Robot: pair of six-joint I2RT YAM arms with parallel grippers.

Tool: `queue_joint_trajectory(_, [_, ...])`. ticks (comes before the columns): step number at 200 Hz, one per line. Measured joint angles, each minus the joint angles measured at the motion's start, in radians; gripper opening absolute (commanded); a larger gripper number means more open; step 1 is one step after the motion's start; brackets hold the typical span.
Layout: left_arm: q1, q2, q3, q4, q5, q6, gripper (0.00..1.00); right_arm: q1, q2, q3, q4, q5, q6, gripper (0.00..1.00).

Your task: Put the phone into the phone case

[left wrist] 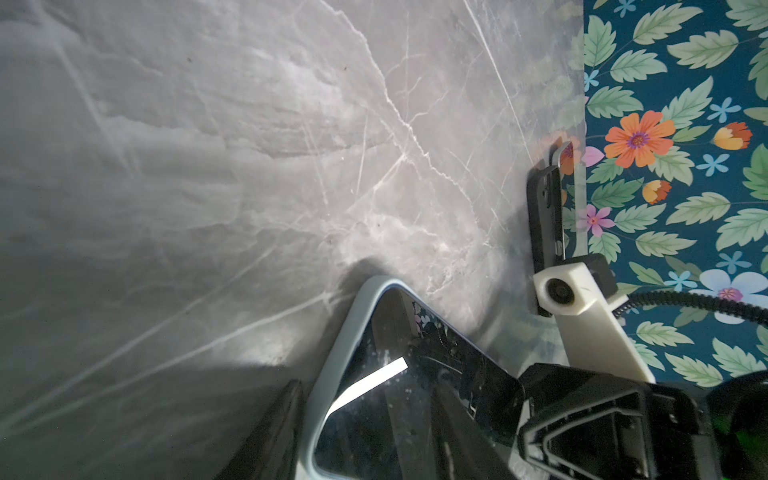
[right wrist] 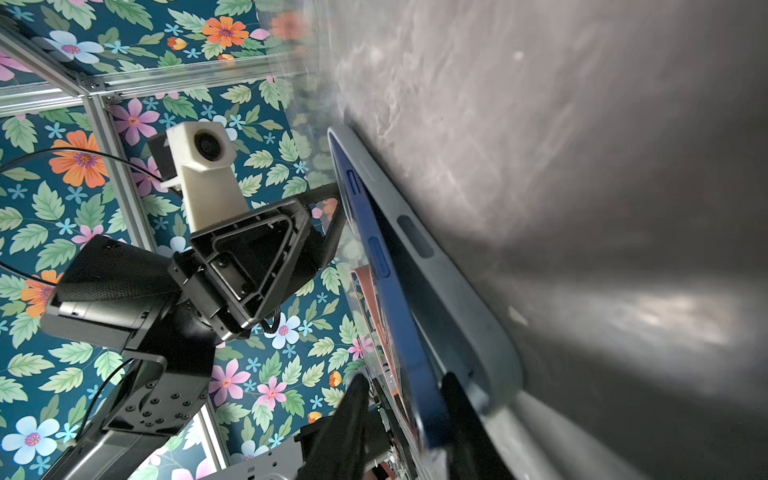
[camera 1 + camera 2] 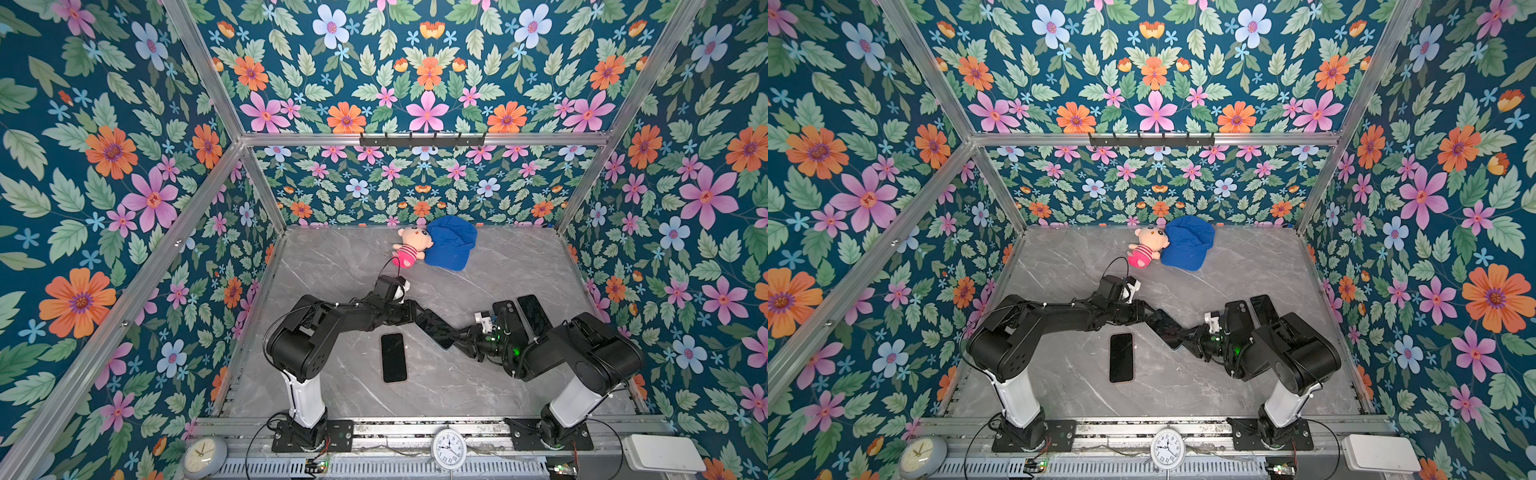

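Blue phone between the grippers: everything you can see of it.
The blue phone is slim: matte blue frame, two side buttons, glossy black screen mirroring the wallpaper. It lies face up and tilted, partly seated in the pale grey-blue case, one long side raised above the case wall; the case rests on the marble table. The right gripper has its fingers either side of one end, one clear of it. The left gripper meets the opposite end; contact is unclear.
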Motion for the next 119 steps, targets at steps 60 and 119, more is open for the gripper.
queue_joint_trajectory(60, [0.000, 0.000, 0.000, 0.000, 0.001, 0.000, 0.52, 0.003, -0.174, 0.049, -0.275, 0.021, -0.059, 0.47])
queue_joint_trajectory(119, [0.000, 0.000, -0.002, 0.003, 0.001, 0.000, 0.52, 0.019, -0.204, 0.104, -0.492, 0.045, -0.098, 0.48])
